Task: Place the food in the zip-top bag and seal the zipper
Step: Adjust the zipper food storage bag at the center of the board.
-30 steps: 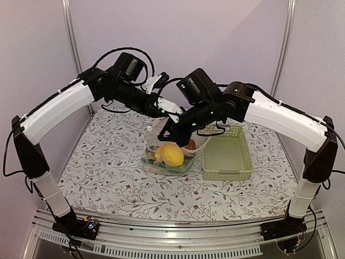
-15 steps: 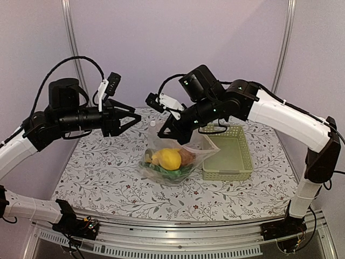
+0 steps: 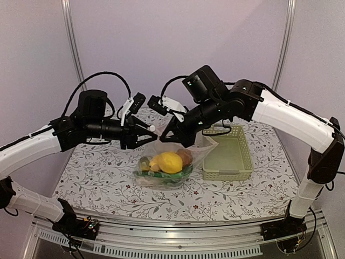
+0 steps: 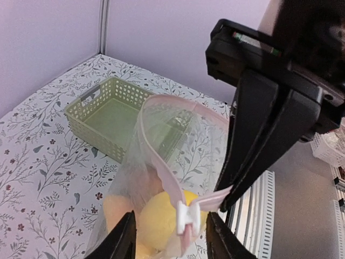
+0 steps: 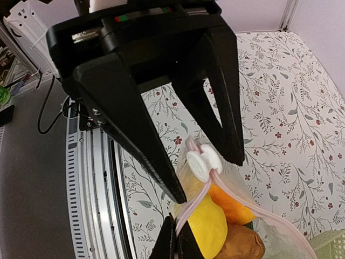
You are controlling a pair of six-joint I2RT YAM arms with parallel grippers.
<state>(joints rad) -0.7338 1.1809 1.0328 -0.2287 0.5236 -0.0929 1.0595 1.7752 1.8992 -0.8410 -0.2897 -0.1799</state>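
The clear zip-top bag (image 3: 200,147) lies mid-table, its mouth lifted. The food shows inside it: a yellow lemon (image 3: 170,162), a brown potato (image 3: 185,156) and green pieces beneath. My right gripper (image 3: 165,138) is shut on the pink zipper strip (image 5: 192,207) just below the white slider (image 5: 204,162). In the right wrist view the lemon (image 5: 209,226), an orange piece (image 5: 233,208) and the potato (image 5: 243,244) lie under the strip. My left gripper (image 4: 171,240) is open, with the slider (image 4: 187,218) between its fingers and untouched.
A pale green plastic basket (image 3: 226,157) stands right of the bag, touching its side, and appears behind the bag as the basket (image 4: 99,116) in the left wrist view. The flower-patterned tablecloth (image 3: 102,172) covers the table; walls close the back and sides.
The left arm pulled away left from the bag mouth, then came back; its open jaws now flank the slider. The right gripper kept its hold, and the bag settled slightly left.
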